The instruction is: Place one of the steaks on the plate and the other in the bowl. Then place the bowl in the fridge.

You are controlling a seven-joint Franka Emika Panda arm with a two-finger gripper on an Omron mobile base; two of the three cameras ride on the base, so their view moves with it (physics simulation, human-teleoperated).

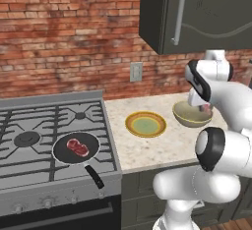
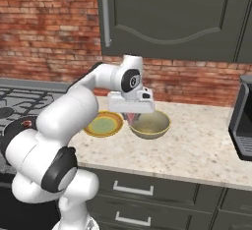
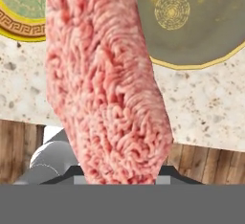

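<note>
hand (image 2: 134,117) gripping steak (image 3: 105,84), second steak (image 1: 77,146) in pan (image 1: 76,148)

On the counter (image 1: 147,153) the plate (image 1: 145,124) lies just at 9 o'clock of the bowl (image 1: 189,118), the pan (image 1: 76,149) with one steak (image 1: 77,146) sits on the stove (image 1: 29,145) further at 9 o'clock, and the gripper (image 2: 132,116) hangs with the other steak (image 3: 103,84) over the bowl's near edge.

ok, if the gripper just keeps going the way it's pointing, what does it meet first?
Probably the bowl. The gripper, shut on a steak, points down near the bowl's edge closest to the plate; the hanging steak would touch first. Depth is unclear, so it could land on the counter between them.
</note>
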